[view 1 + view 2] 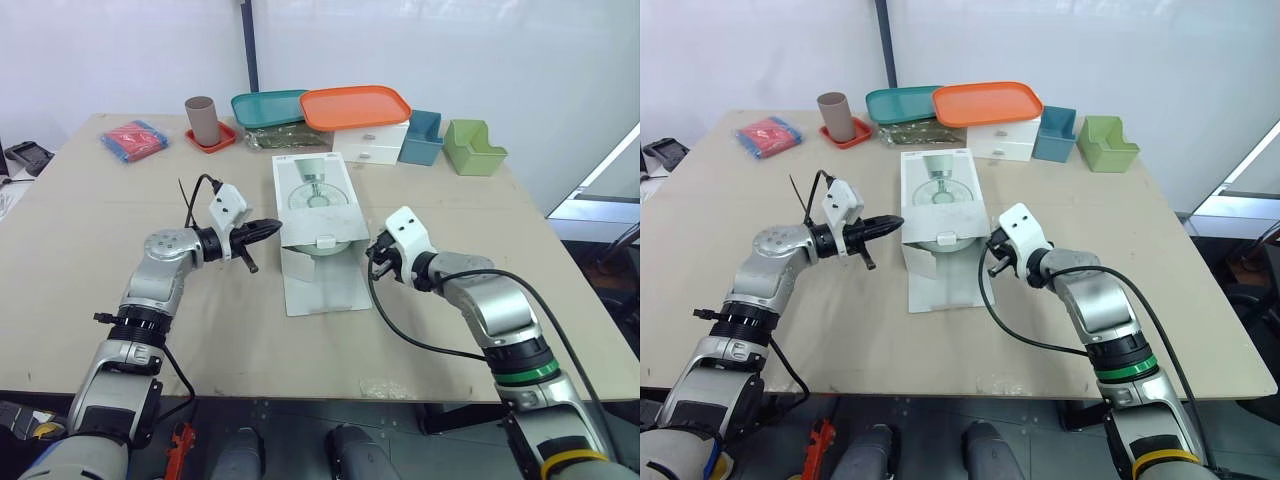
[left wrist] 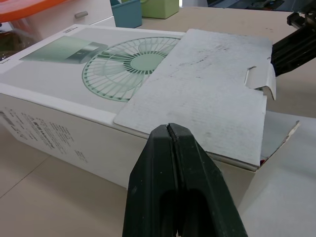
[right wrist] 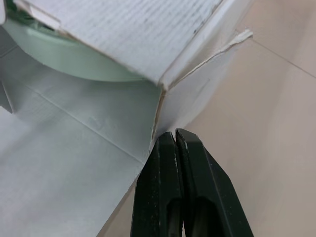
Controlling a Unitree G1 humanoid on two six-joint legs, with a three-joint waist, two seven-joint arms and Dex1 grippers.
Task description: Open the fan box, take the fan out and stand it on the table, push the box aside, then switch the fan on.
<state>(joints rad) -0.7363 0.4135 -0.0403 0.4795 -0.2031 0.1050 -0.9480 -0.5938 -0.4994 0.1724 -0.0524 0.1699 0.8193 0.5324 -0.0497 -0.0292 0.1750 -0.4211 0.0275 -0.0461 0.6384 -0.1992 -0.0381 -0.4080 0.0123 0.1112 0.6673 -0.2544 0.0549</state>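
Note:
The white fan box (image 1: 314, 190) lies flat in the middle of the table, its near end open. One flap is folded back over the box top (image 2: 207, 98) and a long flap (image 1: 325, 285) lies flat on the table. The pale green fan (image 1: 322, 250) shows in the opening, still inside the box. My left gripper (image 1: 272, 227) is shut on nothing, its tip at the box's left side by the opening. My right gripper (image 1: 375, 252) is also shut and empty, with its tip (image 3: 174, 136) at the right corner where the side flap meets the table.
Along the far edge stand a brown cup (image 1: 201, 118) on a red coaster, a teal tray (image 1: 268, 107), an orange tray (image 1: 355, 105) on a white drawer unit (image 1: 370, 143), a blue bin (image 1: 422, 137) and a green bin (image 1: 473, 147). A red and blue packet (image 1: 134, 138) lies far left.

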